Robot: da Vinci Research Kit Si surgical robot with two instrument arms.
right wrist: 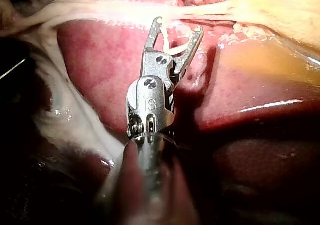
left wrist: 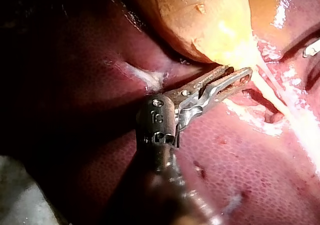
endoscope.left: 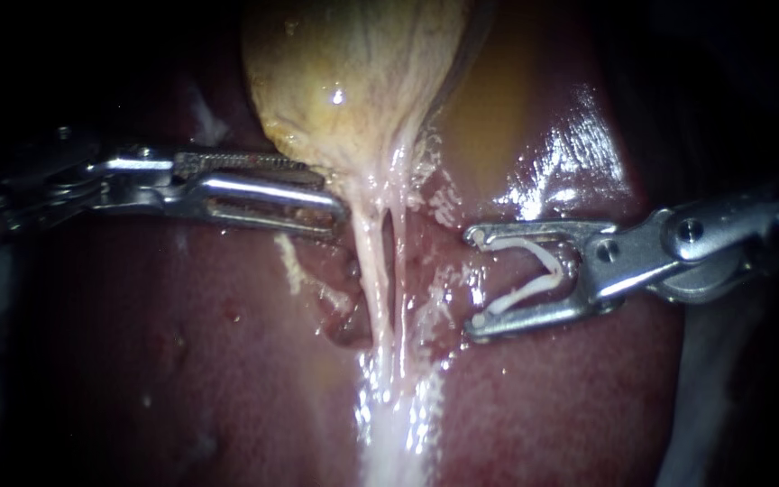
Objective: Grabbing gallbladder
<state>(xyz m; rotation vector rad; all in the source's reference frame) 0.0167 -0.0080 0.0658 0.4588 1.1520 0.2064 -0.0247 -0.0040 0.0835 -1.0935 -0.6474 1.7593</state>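
Yellow-tan gallbladder (endoscope.left: 353, 81) lies at the top centre of the endoscope view on the dark red liver (endoscope.left: 182, 361). It narrows to a neck from which pale strands (endoscope.left: 380, 271) run downward.

Left instrument (endoscope.left: 325, 188) lies level at that neck. Its jaws stand slightly apart, the toothed upper one touching the gallbladder's lower edge, with no tissue seen clamped.

Right instrument (endoscope.left: 472, 281) sits beside the strands, apart from them. Its jaws stand wide, yet both bear on a white clip (endoscope.left: 525, 293) held between them.

Assessment: the step in hand is the final approach, with the grasp not yet made. The next move calls for advancing the left jaws onto the neck wall, then closing on a full bite clear of the strands.

Writing: no brand or label is legible. Small stamped marks on the instrument wrists are not transcribed.
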